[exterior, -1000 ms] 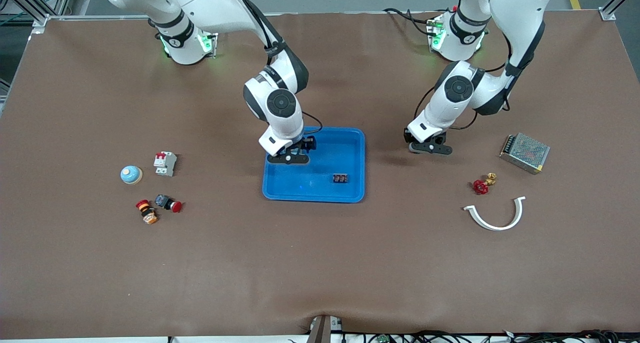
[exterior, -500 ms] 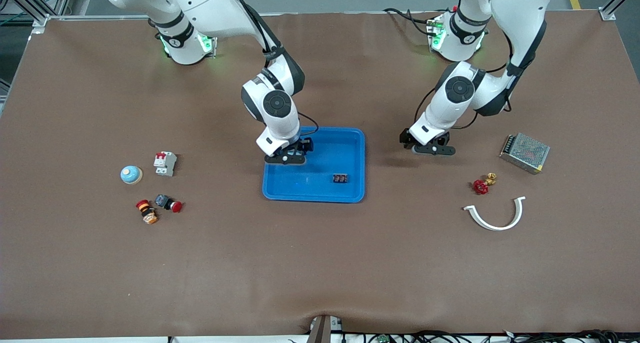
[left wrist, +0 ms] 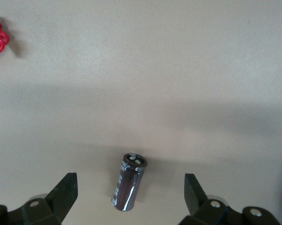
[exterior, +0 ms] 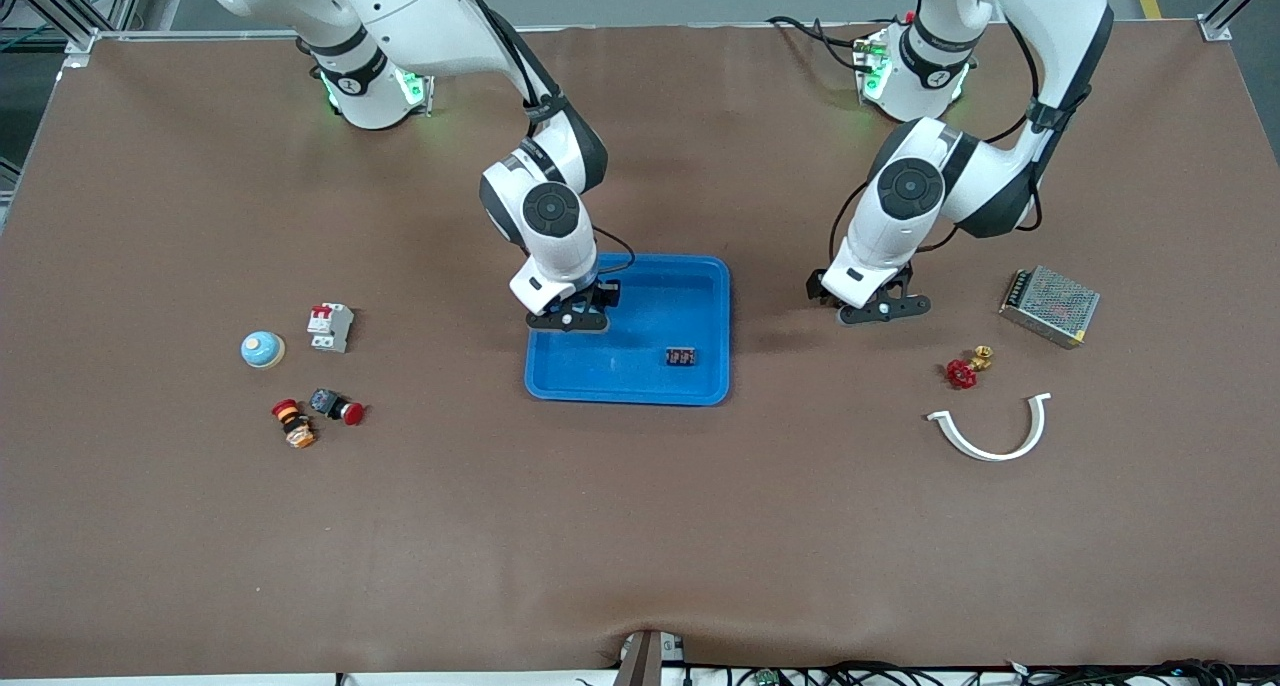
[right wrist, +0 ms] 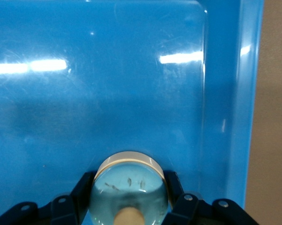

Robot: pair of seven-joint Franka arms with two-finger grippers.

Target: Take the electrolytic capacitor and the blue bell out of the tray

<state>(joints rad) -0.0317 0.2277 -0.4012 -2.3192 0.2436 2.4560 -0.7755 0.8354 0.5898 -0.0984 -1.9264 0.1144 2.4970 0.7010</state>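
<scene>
Halfway there: the electrolytic capacitor (left wrist: pixel 128 182) lies on the tabletop (exterior: pixel 640 526) between the left tool's (exterior: pixel 884 310) wide-open fingers, while the right tool (right wrist: pixel 129 199) clamps the blue bell (right wrist: pixel 129 187), which hasn't left the tray (exterior: pixel 640 391).

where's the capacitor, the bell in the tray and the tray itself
capacitor (left wrist: pixel 128 183), left wrist view, middle of its dark body as it lies on the table
bell (right wrist: pixel 129 191), right wrist view, its pale blue dome between the right gripper's fingers
tray (exterior: pixel 640 391), front view, rim nearest the camera
</scene>
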